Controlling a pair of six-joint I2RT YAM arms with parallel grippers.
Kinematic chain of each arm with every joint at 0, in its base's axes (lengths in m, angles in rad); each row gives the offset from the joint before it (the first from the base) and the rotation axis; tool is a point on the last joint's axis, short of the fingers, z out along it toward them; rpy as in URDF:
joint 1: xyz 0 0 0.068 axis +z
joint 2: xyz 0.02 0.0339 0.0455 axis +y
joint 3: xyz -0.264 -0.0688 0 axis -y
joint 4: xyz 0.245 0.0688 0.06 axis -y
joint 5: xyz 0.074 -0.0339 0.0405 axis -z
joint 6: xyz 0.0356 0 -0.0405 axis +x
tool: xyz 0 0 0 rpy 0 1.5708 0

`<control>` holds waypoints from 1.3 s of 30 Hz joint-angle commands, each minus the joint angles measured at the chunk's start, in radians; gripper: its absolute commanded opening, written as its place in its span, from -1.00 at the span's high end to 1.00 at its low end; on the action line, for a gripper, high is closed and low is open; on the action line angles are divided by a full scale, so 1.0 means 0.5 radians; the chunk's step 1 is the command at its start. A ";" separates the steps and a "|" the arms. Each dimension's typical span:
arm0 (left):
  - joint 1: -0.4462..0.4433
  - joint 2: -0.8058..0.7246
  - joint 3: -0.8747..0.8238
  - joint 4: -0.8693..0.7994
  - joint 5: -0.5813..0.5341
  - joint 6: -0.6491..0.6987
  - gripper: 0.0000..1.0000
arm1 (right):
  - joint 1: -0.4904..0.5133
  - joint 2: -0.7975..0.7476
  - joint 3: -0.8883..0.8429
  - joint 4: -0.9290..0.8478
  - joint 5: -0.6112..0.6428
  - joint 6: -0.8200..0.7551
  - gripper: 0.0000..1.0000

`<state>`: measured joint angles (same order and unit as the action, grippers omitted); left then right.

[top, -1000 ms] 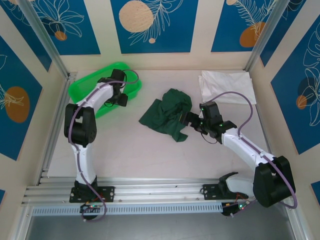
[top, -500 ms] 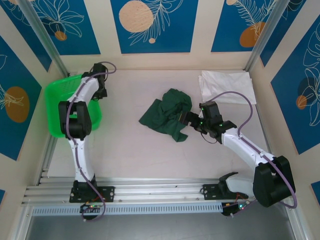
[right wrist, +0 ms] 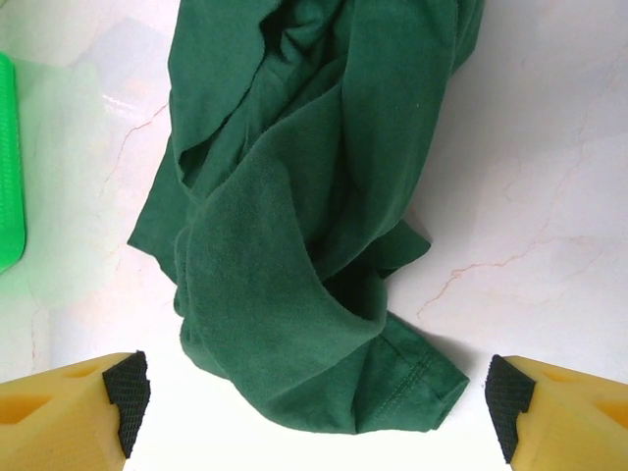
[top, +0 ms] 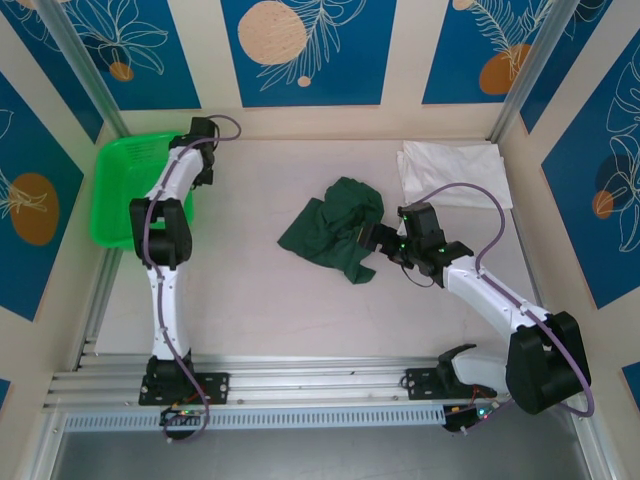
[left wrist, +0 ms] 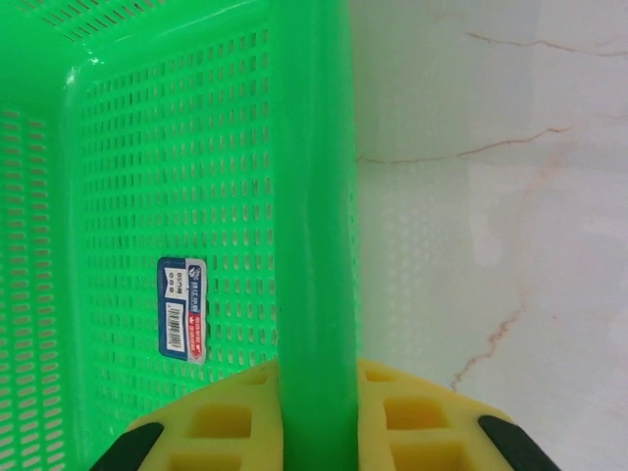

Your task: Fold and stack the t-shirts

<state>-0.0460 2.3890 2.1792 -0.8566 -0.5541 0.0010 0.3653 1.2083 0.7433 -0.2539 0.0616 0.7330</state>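
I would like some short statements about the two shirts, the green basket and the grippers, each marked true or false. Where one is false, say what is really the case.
1. The left gripper is closed on the rim of the green basket. True.
2. The dark green t-shirt lies neatly folded. False: it is a crumpled heap in the middle of the table.
3. The white t-shirt is inside the basket. False: it lies flat on the table at the far right corner.
4. The right gripper is open, its fingers spread either side of the dark green t-shirt's near end. True.
5. The two shirts are stacked. False: they lie apart.
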 commanded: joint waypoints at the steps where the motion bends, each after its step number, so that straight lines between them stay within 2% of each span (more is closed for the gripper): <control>1: 0.058 0.040 -0.100 0.227 -0.080 0.307 1.00 | 0.008 -0.030 0.003 0.018 -0.067 0.031 -0.81; 4: 0.062 0.007 -0.210 0.336 -0.098 0.433 1.00 | 0.006 -0.038 -0.001 0.023 -0.085 0.034 -0.81; 8: 0.075 0.032 -0.214 0.359 -0.162 0.473 0.70 | 0.013 -0.045 -0.007 0.040 -0.112 0.043 -0.81; 11: 0.073 0.036 -0.258 0.431 -0.274 0.556 0.65 | 0.016 -0.039 -0.011 0.051 -0.117 0.046 -0.81; 14: 0.077 0.003 -0.346 0.547 -0.386 0.627 0.36 | 0.019 -0.036 -0.011 0.051 -0.119 0.046 -0.81; 17: 0.080 -0.004 -0.315 0.533 -0.463 0.575 0.07 | 0.024 -0.036 -0.007 0.053 -0.123 0.046 -0.82; 21: 0.050 -0.062 -0.157 0.354 -0.448 0.323 -0.39 | 0.021 -0.034 -0.005 0.042 -0.094 0.037 -0.82; 23: 0.006 -0.098 0.019 0.156 -0.429 0.116 -0.49 | 0.021 -0.035 0.005 0.011 -0.049 0.040 -0.83; 26: -0.164 -0.236 0.244 -0.050 -0.319 -0.090 -0.56 | 0.016 -0.048 0.023 -0.075 0.082 0.058 -0.84; 29: -0.429 -0.388 0.411 -0.151 -0.178 -0.189 -0.68 | -0.016 -0.068 0.014 -0.140 0.185 0.104 -0.84; 32: -0.667 -0.550 0.431 -0.245 0.283 -0.488 -0.71 | -0.074 -0.064 -0.001 -0.163 0.176 0.153 -0.80; 33: -0.734 -0.619 0.358 -0.228 0.486 -0.587 -0.71 | -0.093 -0.059 -0.010 -0.162 0.165 0.165 -0.78; 34: -0.797 -0.703 0.247 -0.186 0.588 -0.680 -0.71 | -0.111 -0.049 -0.014 -0.156 0.147 0.173 -0.76; 37: -0.944 -0.931 -0.127 -0.091 0.629 -0.918 -0.70 | -0.166 -0.009 -0.014 -0.156 0.056 0.187 -0.72; 39: -1.007 -1.092 -0.483 0.057 0.826 -1.052 -0.65 | -0.189 0.007 -0.017 -0.155 0.024 0.203 -0.67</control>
<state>-0.5781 1.8874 2.0953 -0.8337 -0.2840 -0.3500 0.2859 1.2018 0.7433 -0.3084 0.1051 0.8097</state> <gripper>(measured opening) 0.831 0.842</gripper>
